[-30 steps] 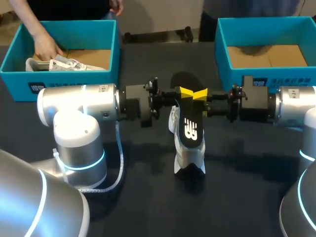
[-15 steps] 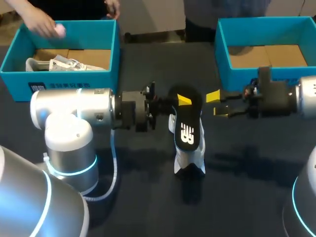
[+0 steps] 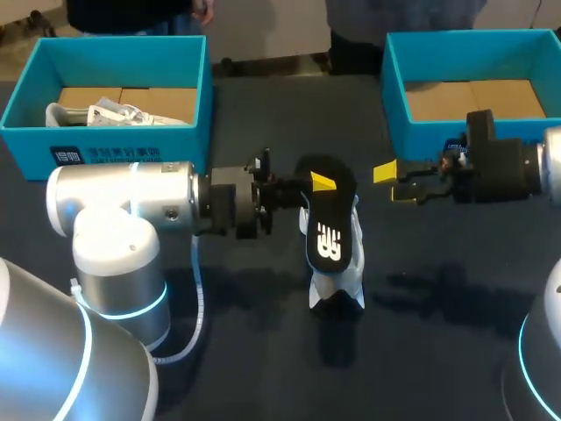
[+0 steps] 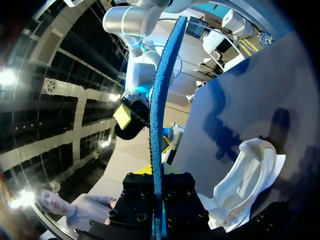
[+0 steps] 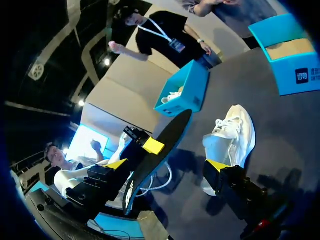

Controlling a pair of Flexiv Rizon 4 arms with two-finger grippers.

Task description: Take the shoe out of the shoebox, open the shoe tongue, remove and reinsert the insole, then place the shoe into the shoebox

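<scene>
While the left gripper (image 3: 320, 181) clamps the black insole (image 3: 329, 230), the right gripper (image 3: 394, 182) hangs just beside it with its fingers spread apart, touching nothing.
The insole is held tilted above the white shoe (image 3: 337, 285), which lies near the middle of the desk (image 3: 263, 351); the left wrist view shows it edge-on, pinched between both fingers. The left box (image 3: 123, 140) at the far left corner holds what looks like another shoe (image 3: 105, 112). The right box (image 3: 394, 88) at the far right corner shows a cardboard floor.
</scene>
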